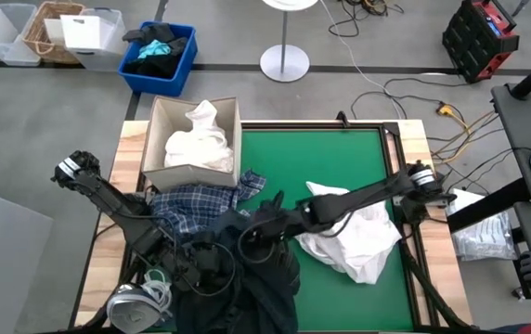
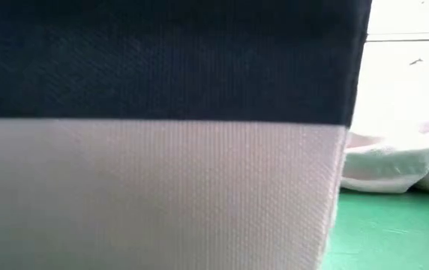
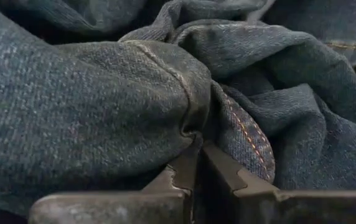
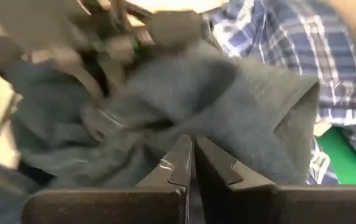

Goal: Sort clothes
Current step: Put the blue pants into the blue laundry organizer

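Note:
A dark blue denim garment [image 1: 247, 274] lies heaped at the table's near edge, left of centre. Only my left gripper [image 1: 212, 264] is shut on it, from the left; my right gripper [image 1: 252, 239] reaches over it from the right. A blue-white plaid shirt [image 1: 200, 199] lies just beyond the heap, with part of it under the denim. A white shirt [image 1: 354, 237] lies crumpled on the green mat [image 1: 312, 158] under my right arm. In the low view a dark and white cloth [image 2: 162, 135] fills most of the picture, with the white shirt [image 2: 402, 161] beside it. My left gripper [image 3: 198, 146] pinches a stitched, hemmed fold of the denim [image 3: 190, 118] between its two fingers. Several layers bunch up around the fingertips. The garment rests on the table. My right gripper [image 4: 192, 142] is shut and empty above the same dark garment [image 4: 196, 112], coming from the table's right side. The cloth bulges up beyond the fingertips, and the rest lies on the table.
A cardboard box [image 1: 154, 139] holding white clothes stands at the table's far left. A blue bin [image 1: 184, 65] with dark cloth stands on the floor beyond it. A pale grey bundle [image 1: 135, 304] sits at the near left corner. The mat's far strip is bare.

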Motion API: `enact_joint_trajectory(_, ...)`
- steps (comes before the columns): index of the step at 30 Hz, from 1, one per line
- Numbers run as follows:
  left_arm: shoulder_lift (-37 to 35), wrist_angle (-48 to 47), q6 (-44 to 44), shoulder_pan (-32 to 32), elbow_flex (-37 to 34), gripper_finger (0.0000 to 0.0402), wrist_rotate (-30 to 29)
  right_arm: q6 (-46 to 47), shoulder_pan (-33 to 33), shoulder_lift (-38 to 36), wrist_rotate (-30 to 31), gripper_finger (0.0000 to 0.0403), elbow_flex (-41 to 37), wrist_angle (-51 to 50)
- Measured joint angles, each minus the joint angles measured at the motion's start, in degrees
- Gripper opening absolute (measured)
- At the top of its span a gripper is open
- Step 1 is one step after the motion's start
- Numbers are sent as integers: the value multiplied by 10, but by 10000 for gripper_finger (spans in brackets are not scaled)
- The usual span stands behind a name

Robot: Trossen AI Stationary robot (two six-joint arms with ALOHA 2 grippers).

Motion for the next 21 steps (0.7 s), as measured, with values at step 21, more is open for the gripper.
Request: enact_joint_trajectory(21,1,3,-12,3,-5,0,-3,126,101,-144,15,12,-115,-301)
